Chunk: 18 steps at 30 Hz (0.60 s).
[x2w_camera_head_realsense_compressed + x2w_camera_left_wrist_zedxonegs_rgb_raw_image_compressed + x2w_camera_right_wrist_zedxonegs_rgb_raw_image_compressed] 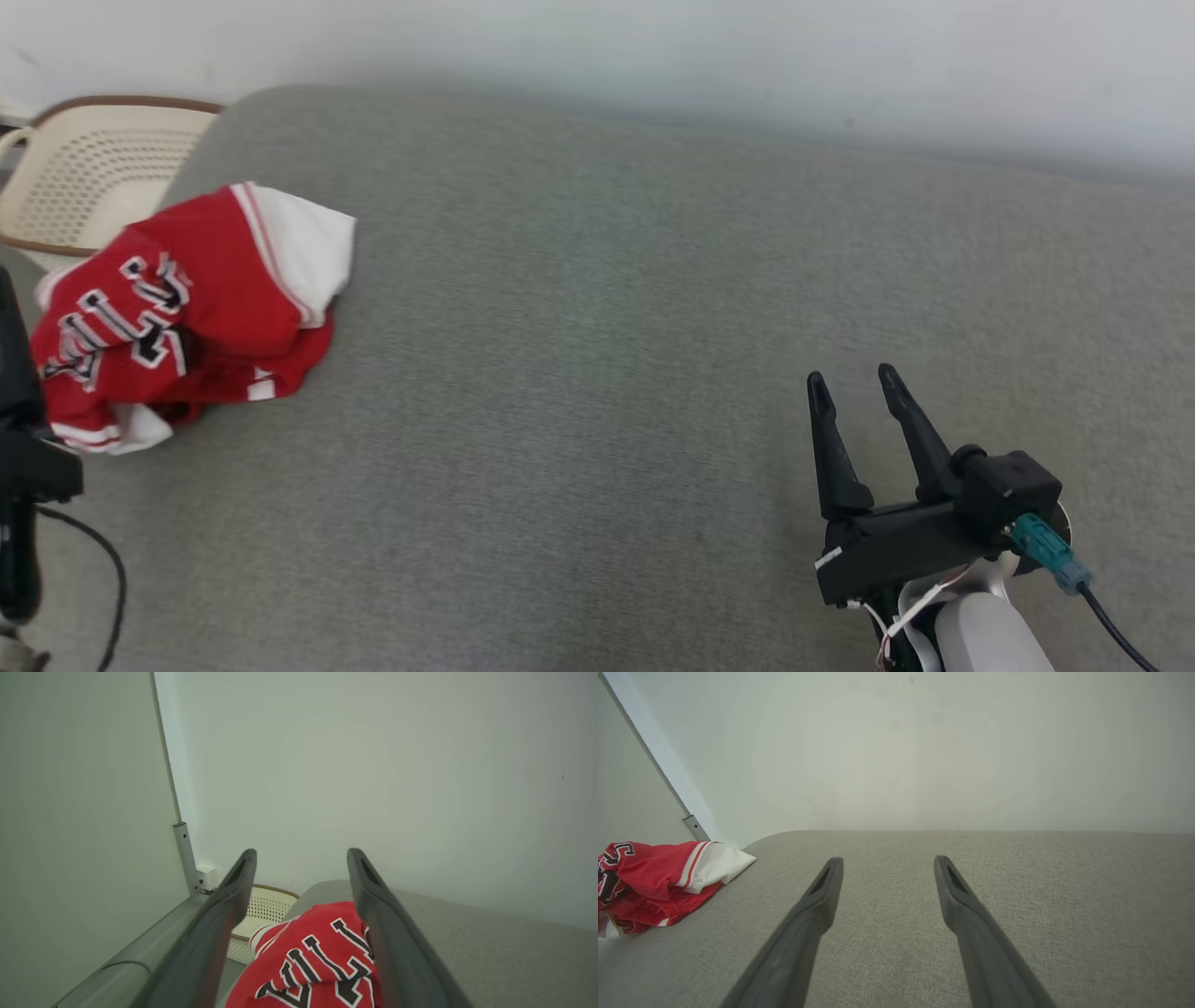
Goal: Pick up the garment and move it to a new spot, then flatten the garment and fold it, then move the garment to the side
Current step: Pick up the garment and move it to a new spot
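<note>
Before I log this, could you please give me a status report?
Left gripper open, aimed at garment. Right gripper open, over gray cushion. Garment crumpled at left corner, ungrasped. Cream basket behind.

The head camera looks forward and down from above onto the grey fabric-covered counter (597,392). The left wrist camera sits low and close over the crumpled red-and-white lettered garment (303,961), facing the pale wall (373,765). The right wrist camera skims the counter from farther off, facing that wall. All three views share garment and counter.
</note>
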### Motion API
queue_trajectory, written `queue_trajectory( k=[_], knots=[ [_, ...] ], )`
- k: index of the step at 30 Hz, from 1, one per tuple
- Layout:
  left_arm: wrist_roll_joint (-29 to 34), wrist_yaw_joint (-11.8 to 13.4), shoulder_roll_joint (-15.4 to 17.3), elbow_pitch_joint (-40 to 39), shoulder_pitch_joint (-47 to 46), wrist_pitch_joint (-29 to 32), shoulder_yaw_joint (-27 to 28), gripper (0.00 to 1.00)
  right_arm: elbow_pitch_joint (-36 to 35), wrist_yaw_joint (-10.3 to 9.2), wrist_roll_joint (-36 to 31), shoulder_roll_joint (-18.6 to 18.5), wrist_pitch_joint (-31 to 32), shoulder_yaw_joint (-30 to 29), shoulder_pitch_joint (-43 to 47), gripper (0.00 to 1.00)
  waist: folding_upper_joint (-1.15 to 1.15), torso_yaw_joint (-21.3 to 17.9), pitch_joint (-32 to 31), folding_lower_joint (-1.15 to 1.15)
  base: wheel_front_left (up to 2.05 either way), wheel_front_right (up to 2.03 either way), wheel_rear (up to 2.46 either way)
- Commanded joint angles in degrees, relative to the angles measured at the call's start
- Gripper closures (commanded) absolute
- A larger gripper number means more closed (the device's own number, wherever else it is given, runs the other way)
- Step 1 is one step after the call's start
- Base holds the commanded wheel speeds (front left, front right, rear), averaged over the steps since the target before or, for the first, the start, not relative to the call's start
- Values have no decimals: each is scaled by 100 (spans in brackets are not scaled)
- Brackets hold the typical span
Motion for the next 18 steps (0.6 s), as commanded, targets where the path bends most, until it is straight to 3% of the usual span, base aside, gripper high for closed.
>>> queue_trajectory(
  k=[1, 8, 18],
  knots=[
    [-9, -40, 62, 62, -86, 25, 17, 0, 17, 4, 14, -18, -52, 10, -65, 0, -1, -508, 469, -1, 0, 0, 0],
    [28, -239, 441, 850, -783, 467, -163, 0, 166, 5, 91, -15, -203, 81, -264, 0, -1, -861, 734, -1, 0, 0, 0],
    [-9, -377, 710, 2050, -1374, 834, -272, 0, 289, 4, 172, -13, -329, 81, -337, 0, -1, -1175, 867, -1, 0, 0, 0]
  ],
)
